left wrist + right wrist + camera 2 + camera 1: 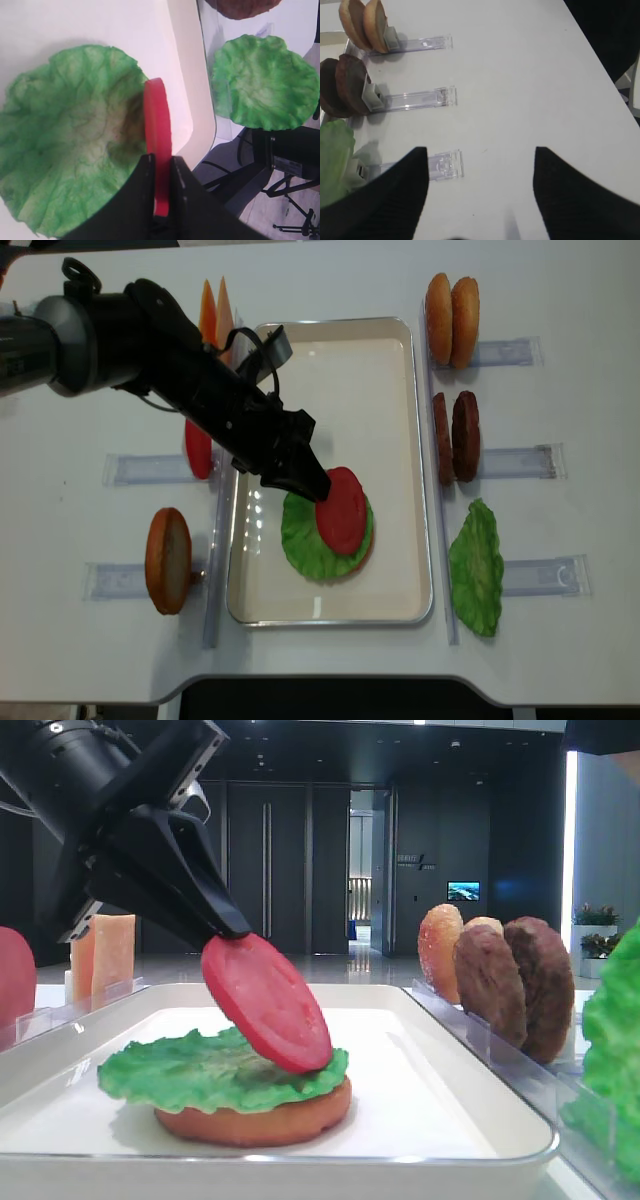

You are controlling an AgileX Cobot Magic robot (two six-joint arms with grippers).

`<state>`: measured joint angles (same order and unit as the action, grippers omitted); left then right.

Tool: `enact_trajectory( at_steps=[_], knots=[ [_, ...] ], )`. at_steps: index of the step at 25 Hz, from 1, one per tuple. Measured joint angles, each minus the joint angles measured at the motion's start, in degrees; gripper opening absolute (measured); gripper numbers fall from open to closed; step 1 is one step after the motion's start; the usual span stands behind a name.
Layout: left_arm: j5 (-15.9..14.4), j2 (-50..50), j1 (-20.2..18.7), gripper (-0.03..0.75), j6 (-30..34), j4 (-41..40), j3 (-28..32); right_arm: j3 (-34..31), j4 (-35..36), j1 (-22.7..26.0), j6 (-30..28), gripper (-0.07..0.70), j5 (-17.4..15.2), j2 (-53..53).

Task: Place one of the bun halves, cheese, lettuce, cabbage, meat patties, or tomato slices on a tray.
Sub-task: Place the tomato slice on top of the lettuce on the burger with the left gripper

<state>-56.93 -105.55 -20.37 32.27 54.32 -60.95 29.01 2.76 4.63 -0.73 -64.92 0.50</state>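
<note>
My left gripper (315, 485) is shut on a red tomato slice (342, 510), pinching its upper edge. The slice (268, 1005) hangs tilted, its lower edge down on a ruffled green lettuce leaf (190, 1070). That leaf lies on an orange-brown bun half (260, 1120) in the white tray (340, 360). In the left wrist view the slice (158, 125) stands edge-on between the fingers (145, 170), over the lettuce (65, 135). My right gripper (480, 160) is open above bare white table, holding nothing.
Clear racks flank the tray. On the right are two bun halves (450, 307), two meat patties (455, 435) and a lettuce leaf (475, 565). On the left are cheese slabs (215, 310), another tomato slice (197, 450) and a bun half (167, 560).
</note>
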Motion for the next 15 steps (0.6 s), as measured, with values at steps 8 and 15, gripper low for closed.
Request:
enact_trajectory(
  at_steps=[8, 15],
  knots=[
    [0.42, 0.0, 0.0, 0.047, -1.14, -0.5, 0.0, 0.0, 0.0, 0.0, 0.0, 0.434, 0.0, 0.0],
    [0.61, 0.0, 0.0, 0.047, -2.74, -1.84, 0.0, 0.0, 0.0, 0.0, 0.0, 0.434, 0.0, 0.0]
  ],
)
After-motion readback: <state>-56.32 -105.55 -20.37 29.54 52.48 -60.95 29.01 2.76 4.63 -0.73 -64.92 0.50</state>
